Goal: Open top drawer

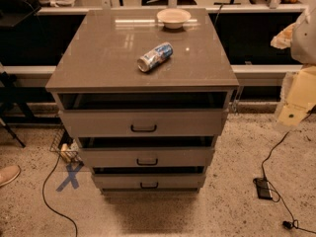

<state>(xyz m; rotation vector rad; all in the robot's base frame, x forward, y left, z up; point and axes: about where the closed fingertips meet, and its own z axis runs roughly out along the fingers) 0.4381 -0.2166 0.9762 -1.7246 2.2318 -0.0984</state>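
Camera view: one grey-taupe cabinet (143, 132) fills the middle of the frame and has three drawer fronts, each with one black bar handle. The top drawer (98, 124) sits just under the surface (98, 58), at the centre of the frame. It is the widest and tallest front, and its handle (143, 128) is small and set at mid-width. A dark gap shows between its upper edge and the surface. Below it the middle drawer (108, 157) and the bottom drawer (113, 181) are narrower, each with a dark gap above.

On the surface are one pale bowl (174, 18) near the back edge and one can (155, 57) lying on its side, well apart from the bowl.

The claw (292, 110) is the pale shape at the right edge of the frame, apart from the cabinet. I cannot tell whether it is open or closed.

One blue cross (69, 177) marks the floor at lower left.
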